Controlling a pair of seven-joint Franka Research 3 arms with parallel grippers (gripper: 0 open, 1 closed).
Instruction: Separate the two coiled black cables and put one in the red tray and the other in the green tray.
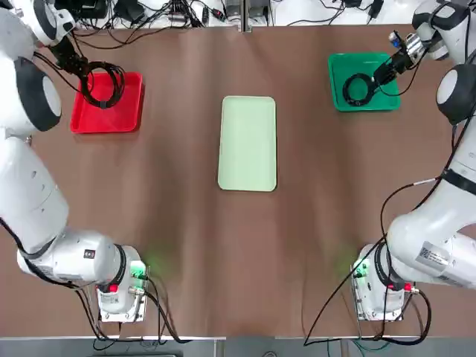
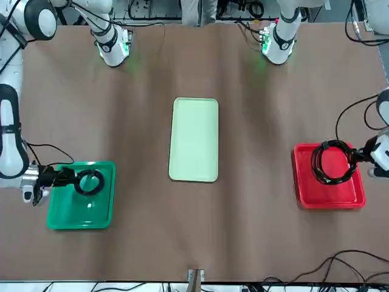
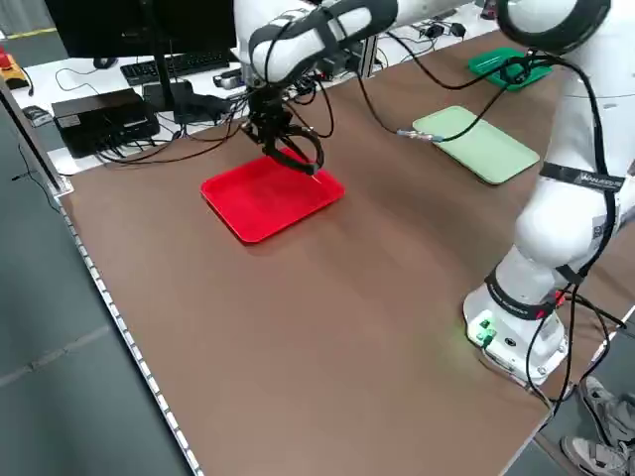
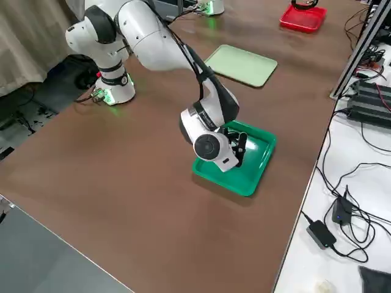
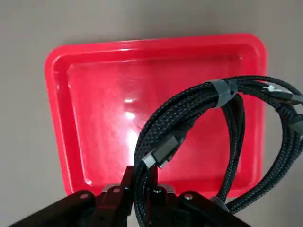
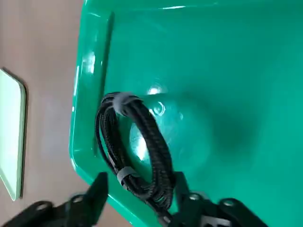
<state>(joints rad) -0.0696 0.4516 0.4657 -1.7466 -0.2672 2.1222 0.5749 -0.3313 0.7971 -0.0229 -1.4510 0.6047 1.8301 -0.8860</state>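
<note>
The larger, looser black cable (image 1: 104, 85) (image 5: 189, 113) hangs over the red tray (image 1: 108, 123) (image 5: 94, 94) at the far left, its loop tilted above the tray floor. My left gripper (image 1: 80, 71) (image 5: 139, 189) is shut on one side of that coil. At the far right, the smaller, tighter black cable (image 1: 357, 90) (image 6: 137, 146) sits inside the dark green tray (image 1: 368, 104) (image 6: 227, 71). My right gripper (image 1: 384, 73) (image 6: 142, 198) is low at that coil's edge. Its fingers are spread on either side of the strands, with a wide gap showing.
A pale mint-green rectangular tray (image 1: 248, 143) lies in the middle of the brown table, with nothing in it. Loose cords and equipment run along the table's far edge (image 1: 171, 15). Both arm bases stand at the near edge.
</note>
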